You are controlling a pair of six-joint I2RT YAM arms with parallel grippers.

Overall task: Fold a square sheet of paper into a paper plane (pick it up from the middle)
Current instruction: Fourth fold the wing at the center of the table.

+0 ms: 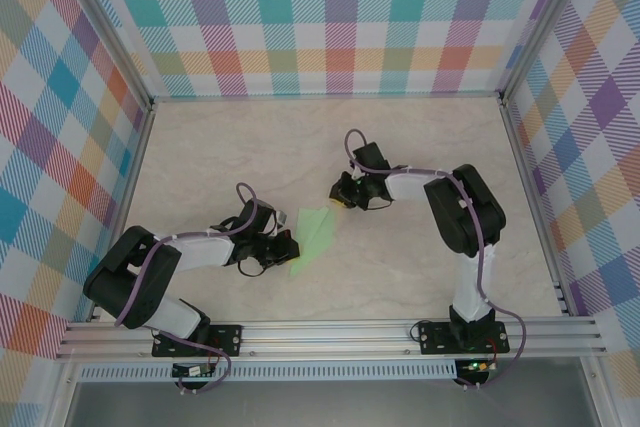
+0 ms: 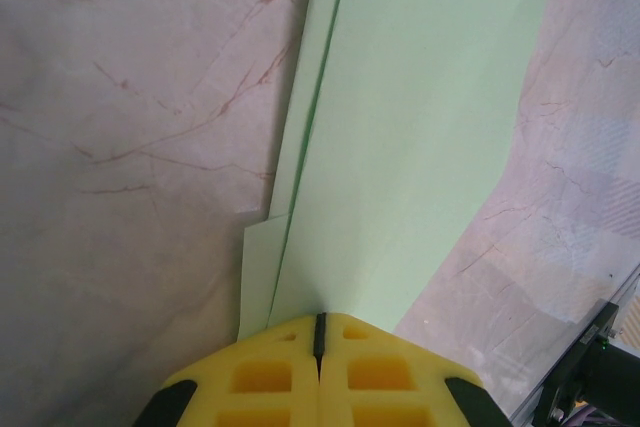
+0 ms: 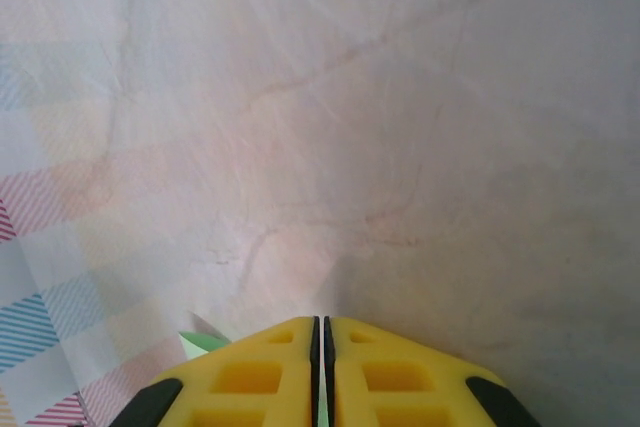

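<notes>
While clamping the near end of the paper plane (image 2: 420, 127) with the left tool (image 2: 320, 319) fully closed, hold that grip low and firm to stop the stacked layers sliding apart.

Paper plane: pale green, part-folded, long and tapering, lying flat on the table (image 1: 230, 147) between the two arms. Offset layer edges visible along its left side in the left wrist view.

Right tool (image 3: 321, 323): at the far end of the paper in the top view, pads (image 3: 250, 377) all but touching, tip close to the table. Sliver of green just beside its lower left corner in the right wrist view. Cannot tell whether pinching paper or nothing.

Step in hand, as judged: setting a crease with one end anchored. For a clean result:
- Treat the left tool as the fixed anchor, with no twisting or lifting.
- Bring the right tool onto the fold line itself, not beside it.
- Work along the crease away from the anchor, never toward it, to avoid buckling.
- Use light pressure; thin paper, likely to drag or tear on a smooth table.
- Check the offset layers before flattening further, to avoid a crooked dart.
</notes>
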